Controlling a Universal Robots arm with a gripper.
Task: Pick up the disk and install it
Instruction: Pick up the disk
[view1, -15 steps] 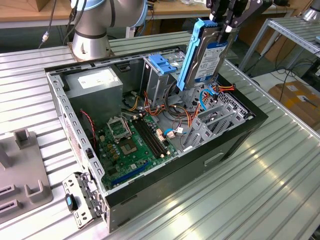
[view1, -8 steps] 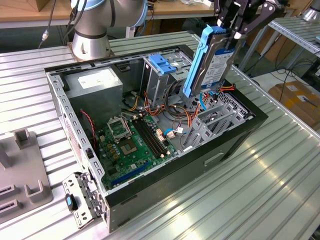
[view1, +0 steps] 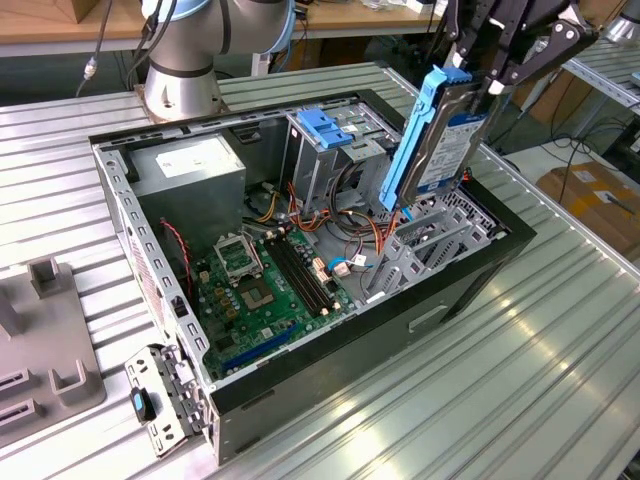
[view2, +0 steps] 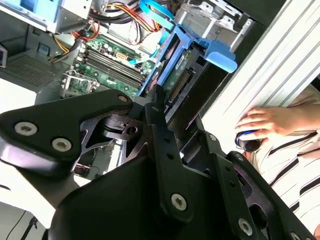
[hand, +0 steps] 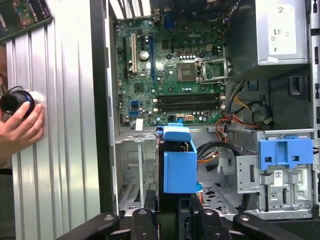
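Disk (view1: 445, 140) in end effector (view1: 480, 85); abv case (view1: 440, 300)

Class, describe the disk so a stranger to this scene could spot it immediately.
Find the open computer case on the ribbed metal table. Above its side at the exterior view's right, the gripper holds the disk on edge. Unlike the grey power-supply box, it is slim, silver, blue-railed.

The arm's base (view1: 183, 62) is standing at the exterior view's far left. The gripper (view1: 488, 78) is hanging at the far right, pointing downward, its fingers (view2: 156, 102) clamping the upper end of the disk (view1: 445, 140) and holding it nearly upright.
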